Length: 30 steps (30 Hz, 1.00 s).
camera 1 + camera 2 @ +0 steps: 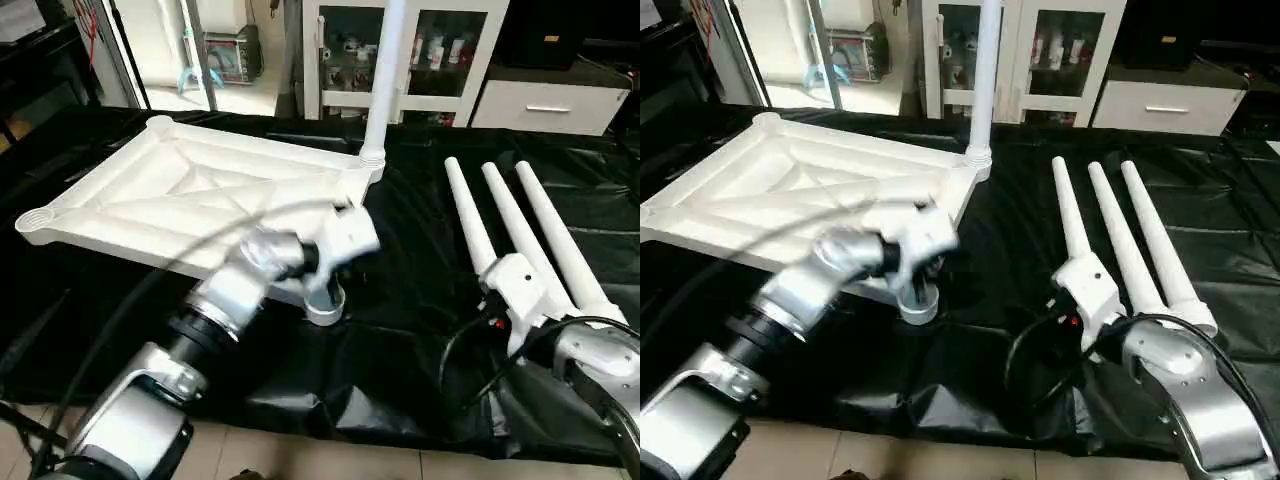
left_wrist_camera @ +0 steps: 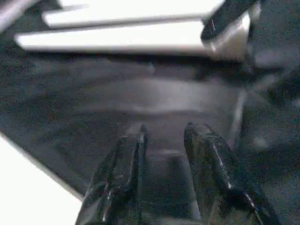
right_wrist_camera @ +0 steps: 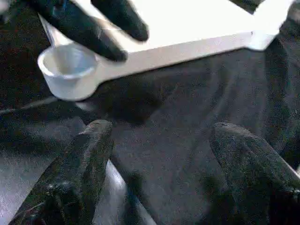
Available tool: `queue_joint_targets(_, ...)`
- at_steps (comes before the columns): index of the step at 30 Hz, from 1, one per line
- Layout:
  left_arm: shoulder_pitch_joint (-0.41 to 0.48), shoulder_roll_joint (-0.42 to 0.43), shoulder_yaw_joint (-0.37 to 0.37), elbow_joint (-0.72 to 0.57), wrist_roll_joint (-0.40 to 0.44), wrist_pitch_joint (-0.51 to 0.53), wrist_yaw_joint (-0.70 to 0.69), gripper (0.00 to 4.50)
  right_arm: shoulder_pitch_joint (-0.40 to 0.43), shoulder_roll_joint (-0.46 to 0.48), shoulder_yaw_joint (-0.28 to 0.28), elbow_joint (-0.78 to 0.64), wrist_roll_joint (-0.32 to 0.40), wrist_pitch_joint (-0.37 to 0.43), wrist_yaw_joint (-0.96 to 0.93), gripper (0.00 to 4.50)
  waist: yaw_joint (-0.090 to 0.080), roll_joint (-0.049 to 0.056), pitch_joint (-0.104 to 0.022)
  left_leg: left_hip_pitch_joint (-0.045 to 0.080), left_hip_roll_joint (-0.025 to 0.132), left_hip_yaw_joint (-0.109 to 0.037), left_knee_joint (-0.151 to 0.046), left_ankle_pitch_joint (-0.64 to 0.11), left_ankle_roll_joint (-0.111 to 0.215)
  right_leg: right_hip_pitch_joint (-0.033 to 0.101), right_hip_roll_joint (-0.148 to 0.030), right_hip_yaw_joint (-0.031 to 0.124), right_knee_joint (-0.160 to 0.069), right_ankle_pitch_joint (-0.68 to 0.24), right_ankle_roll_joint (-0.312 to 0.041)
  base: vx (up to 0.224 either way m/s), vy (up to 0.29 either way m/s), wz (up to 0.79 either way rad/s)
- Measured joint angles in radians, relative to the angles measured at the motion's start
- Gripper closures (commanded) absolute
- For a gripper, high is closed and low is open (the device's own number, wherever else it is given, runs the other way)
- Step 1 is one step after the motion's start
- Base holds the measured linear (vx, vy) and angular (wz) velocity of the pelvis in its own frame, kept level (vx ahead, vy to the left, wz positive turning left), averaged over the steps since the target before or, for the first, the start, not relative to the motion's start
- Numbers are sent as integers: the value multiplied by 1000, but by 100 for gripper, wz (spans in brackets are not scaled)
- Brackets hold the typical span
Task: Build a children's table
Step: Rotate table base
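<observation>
Tabletop (image 1: pixel 150 195) lying upside down on the black-sheeted worktop (image 1: pixel 400 330), X-ribs up, toward the left. One leg (image 1: pixel 385 70) already standing in the far right corner socket. Near right corner socket (image 1: pixel 325 300) empty, mouth up — the obvious candidate for the next leg.

Three loose legs (image 1: pixel 520 225) resting side by side on the sheet to the right, well apart from the top. Long axes running away from the robot, thin tips far, thick butt ends near.

Left tool (image 1: pixel 325 290) hovering just over that empty near socket, fingers (image 2: pixel 117 178) at a narrow gap with nothing between them, only black sheet beyond. Right tool (image 3: pixel 154 173) spread wide, also empty, parked low at the butt ends of the loose legs; its fingertips (image 3: pixel 89 140) point back across the sheet toward the socket.

So the key relation: legs lie right of the socket, butts nearest the right arm, left arm across at the top. Right arm looks the natural one for the pick — probably closing across a leg's thick end, crosswise to its axis, then swinging it leftward and upright.
</observation>
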<state>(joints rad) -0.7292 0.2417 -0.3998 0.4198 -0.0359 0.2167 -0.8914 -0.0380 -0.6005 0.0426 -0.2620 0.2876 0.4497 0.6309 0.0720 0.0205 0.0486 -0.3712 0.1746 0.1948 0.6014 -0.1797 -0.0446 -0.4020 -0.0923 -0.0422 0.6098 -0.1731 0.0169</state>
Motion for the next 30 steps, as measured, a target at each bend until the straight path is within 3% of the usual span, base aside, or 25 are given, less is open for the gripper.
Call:
queue_joint_targets(5, 24, 77, 87, -91, -46, 1, -5, 291, -36, 33, -15, 2, 26, 2, -1, 87, -1, -14, 3, 0, 1, 0, 0, 0, 0, -1, 0, -1, 0, 0, 0, 0, 0, 0)
queue_joint_targets(8, 99, 219, 108, -190, -45, 22, -65, 291, -51, 46, -7, 5, 32, 2, 9, 87, -11, -24, 3, -1, 1, 0, -2, 0, 0, -2, 1, -1, 0, -1, 1, 0, 0, 0)
queue_joint_targets(12, 164, 340, 108, -228, -23, 49, -147, 291, -56, 46, 9, 13, 29, 2, 28, 87, -5, -35, 8, -3, 1, 0, -2, 0, 0, -3, 0, -1, 0, -1, 1, 0, 0, 0)
queue_joint_targets(14, 172, 374, 96, -225, 6, 36, -168, 291, -59, 43, 18, 25, 24, 2, 37, 87, 5, -46, 9, -3, 1, 1, -2, 0, 0, -3, 0, 0, 0, -1, 1, 0, 0, 0)
queue_joint_targets(17, 172, 370, 74, -192, 49, -18, -148, 291, -65, 40, 39, 38, 20, 2, 55, 87, 17, -61, 8, -2, 1, 2, -2, 0, 0, -3, 0, 1, 0, -1, 1, 0, 0, 0)
queue_joint_targets(19, 172, 358, 63, -172, 61, -40, -139, 291, -72, 42, 45, 38, 20, 1, 61, 87, 18, -65, 7, -2, 0, 2, -1, 0, 0, -3, 0, 2, 0, -1, 1, 0, 0, 0)
queue_joint_targets(30, 116, 319, -35, -14, 157, -184, -154, 291, -70, 36, 46, 38, 11, -5, 76, 87, 16, -66, 7, -1, 1, 2, -2, 0, 0, -3, 0, 1, 0, 0, 0, 0, 0, 0)
